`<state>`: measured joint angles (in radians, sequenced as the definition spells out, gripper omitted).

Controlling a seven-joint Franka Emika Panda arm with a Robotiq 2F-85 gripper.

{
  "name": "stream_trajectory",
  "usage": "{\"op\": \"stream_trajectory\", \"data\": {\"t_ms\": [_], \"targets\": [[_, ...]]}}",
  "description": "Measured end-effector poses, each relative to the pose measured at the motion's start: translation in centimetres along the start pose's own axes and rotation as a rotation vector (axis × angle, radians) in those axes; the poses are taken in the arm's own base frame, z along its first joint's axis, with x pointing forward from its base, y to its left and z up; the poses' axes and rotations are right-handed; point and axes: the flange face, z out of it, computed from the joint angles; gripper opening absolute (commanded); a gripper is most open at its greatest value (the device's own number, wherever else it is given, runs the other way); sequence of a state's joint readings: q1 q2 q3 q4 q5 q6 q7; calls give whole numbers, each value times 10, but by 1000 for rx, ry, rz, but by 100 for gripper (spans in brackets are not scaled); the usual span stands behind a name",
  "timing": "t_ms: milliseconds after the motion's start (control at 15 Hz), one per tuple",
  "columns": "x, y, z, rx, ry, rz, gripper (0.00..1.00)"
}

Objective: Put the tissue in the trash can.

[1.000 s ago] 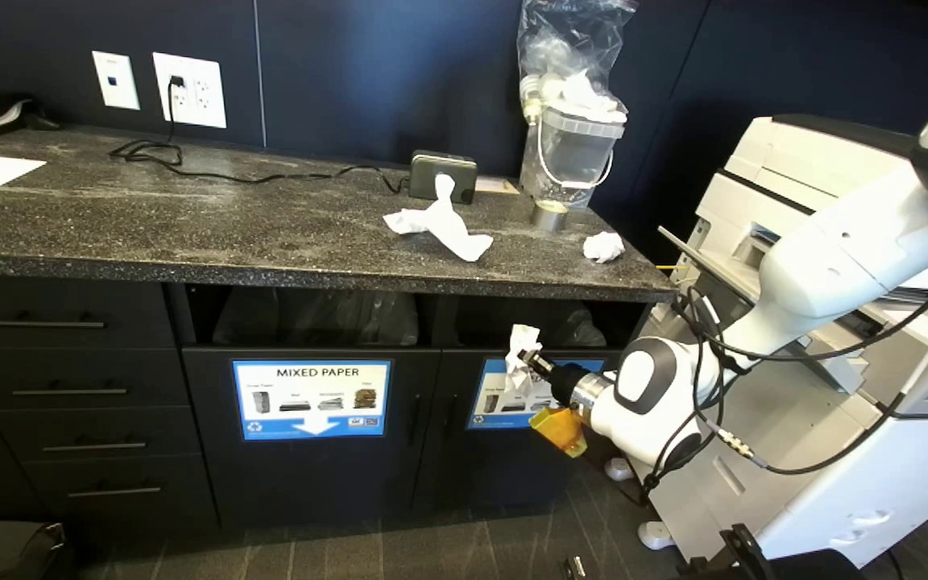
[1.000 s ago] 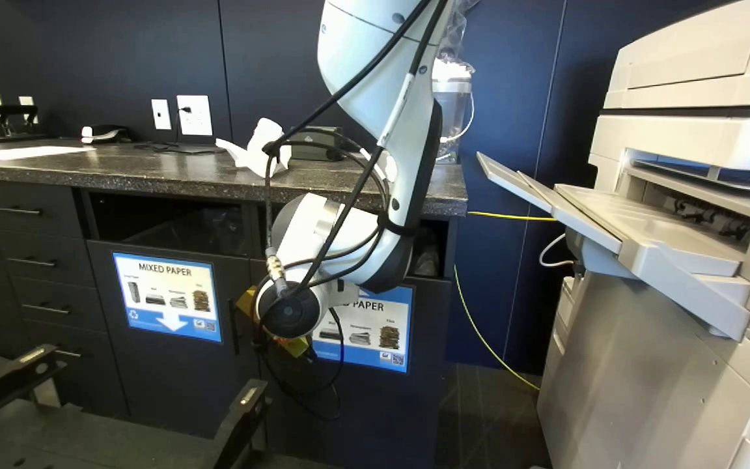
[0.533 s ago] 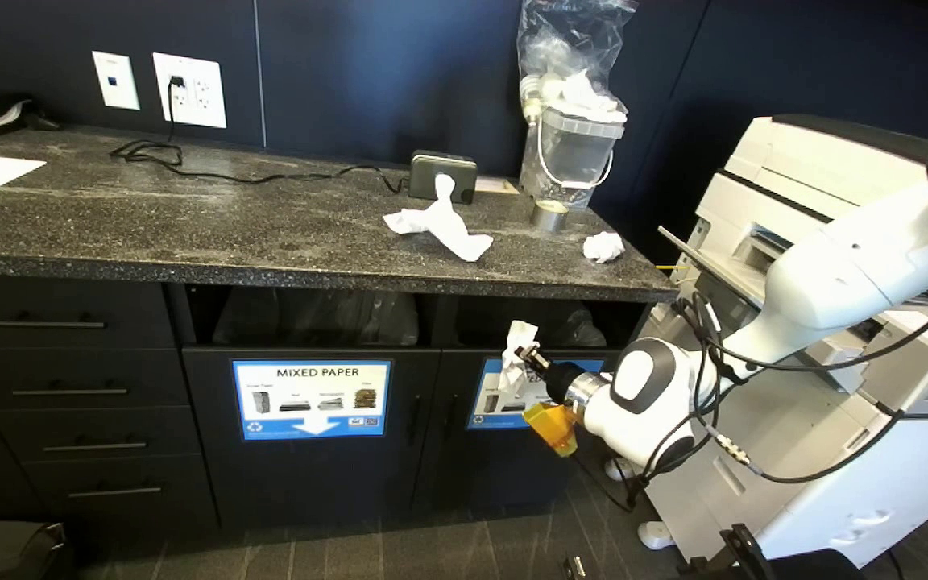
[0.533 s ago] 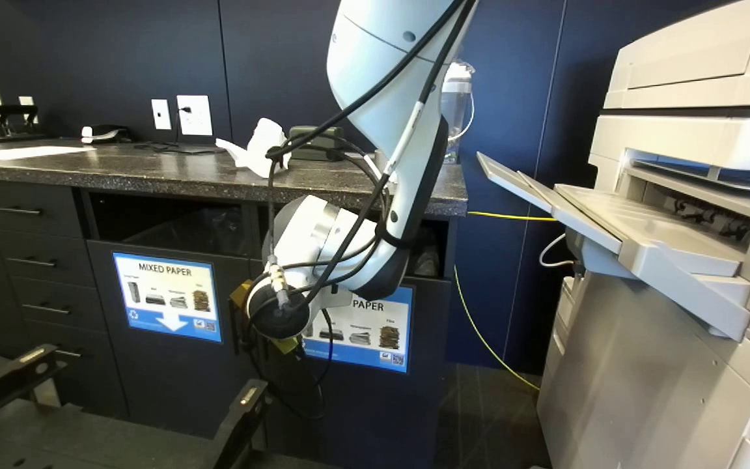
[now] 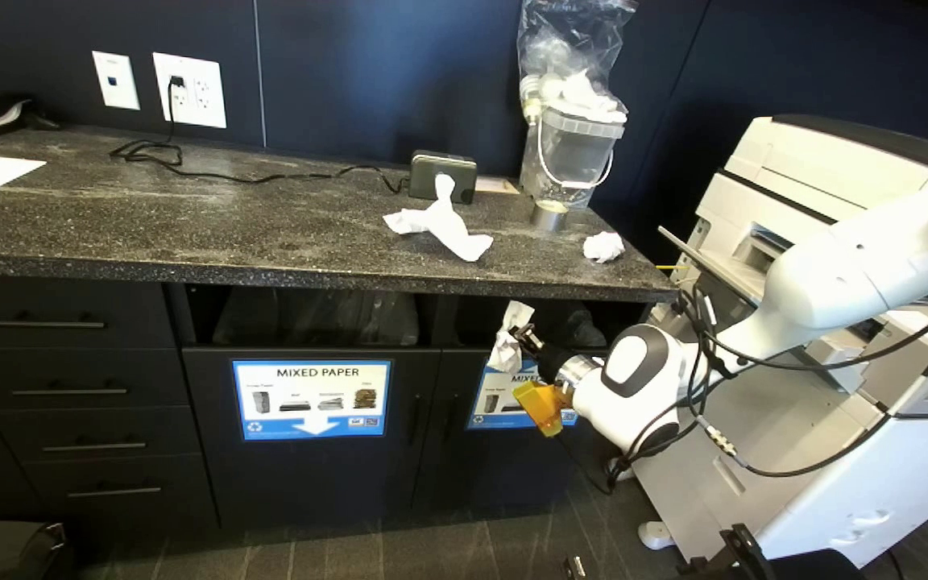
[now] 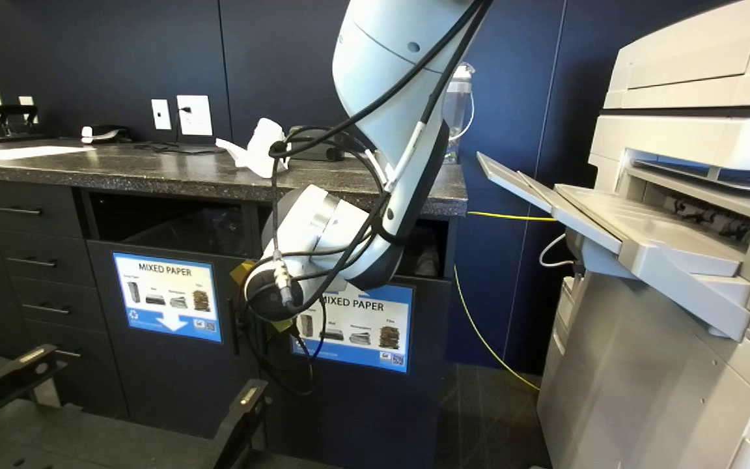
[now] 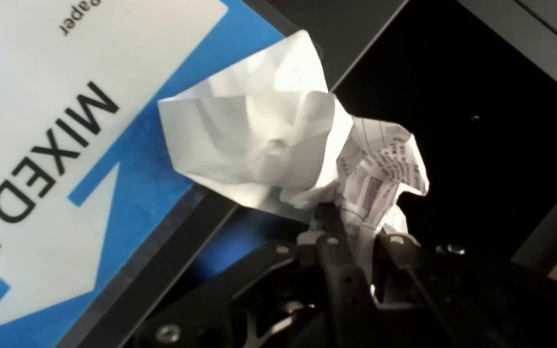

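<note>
The tissue (image 5: 505, 348) is a crumpled white sheet; printing shows on part of it in the wrist view (image 7: 254, 140). My gripper (image 5: 524, 333) is shut on it, with paper between the fingers (image 7: 358, 229). Two dark cabinet bins stand below the counter. The right bin (image 5: 496, 475) and the left bin (image 5: 311, 483) both have wide slots and labels reading "MIXED PAPER". No bin without those words is in view. The tissue is before the right bin's label and slot (image 5: 480, 318); its depth relative to the slot is unclear. The arm hides it in an exterior view (image 6: 336, 228).
The counter edge (image 5: 335, 280) overhangs the slots. Another white tissue (image 5: 448, 229), a crumpled white ball (image 5: 603, 246), a tin (image 5: 549, 216), a dark box (image 5: 464, 177) and a clear bucket (image 5: 569, 157) stand on the counter. A grey printer (image 6: 648, 365) stands to the right.
My gripper has moved up and slightly left with the tissue, whose top now overlaps the slot more in an exterior view. The tissue has tilted. The bins and counter items are unchanged.
</note>
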<state>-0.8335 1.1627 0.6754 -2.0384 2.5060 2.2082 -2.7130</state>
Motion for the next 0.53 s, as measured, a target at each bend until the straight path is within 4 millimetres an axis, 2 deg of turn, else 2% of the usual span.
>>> {"op": "stream_trajectory", "data": {"t_ms": [533], "targets": [[-29, -14, 42, 45, 16, 44, 12]]}}
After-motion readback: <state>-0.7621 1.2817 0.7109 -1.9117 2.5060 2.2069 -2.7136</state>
